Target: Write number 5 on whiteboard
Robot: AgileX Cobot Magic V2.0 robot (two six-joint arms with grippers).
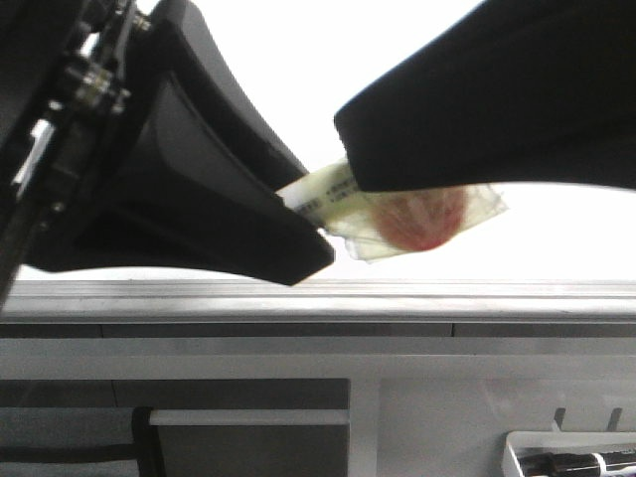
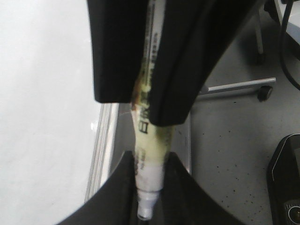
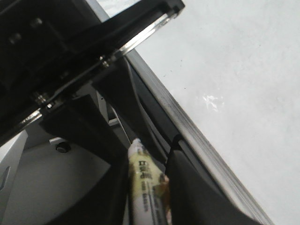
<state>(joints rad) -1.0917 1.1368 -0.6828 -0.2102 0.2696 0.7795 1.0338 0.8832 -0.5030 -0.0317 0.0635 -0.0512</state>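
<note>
The left gripper (image 2: 147,197) is closed on a white cylindrical marker pen with a yellowed taped label (image 2: 149,140); its two black fingers (image 2: 117,192) press the barrel from both sides near the pale end that shows between them. In the same left wrist view, the right gripper (image 2: 140,101) is closing on the same pen further along the barrel, its broad black fingers (image 2: 112,51) not yet gripping it. The pen is therefore held by the left gripper only.

In the front view, the black fingers of the two grippers converge at the centre, and the taped section of the pen, with a reddish patch under clear tape, is exposed between them.

Label: dark printed characters run along the pen barrel. They resemble East Asian script, but blur prevents reading them.

The large glossy white whiteboard (image 3: 243,84) lies beside the grippers, bordered by a grey metal edge rail (image 3: 197,136). The visible board surface carries glare and faint specks only. No marker strokes of the number 5 can be made out on it.

A second marker lies in a white tray (image 1: 517,452) at the lower right of the front view.
</note>
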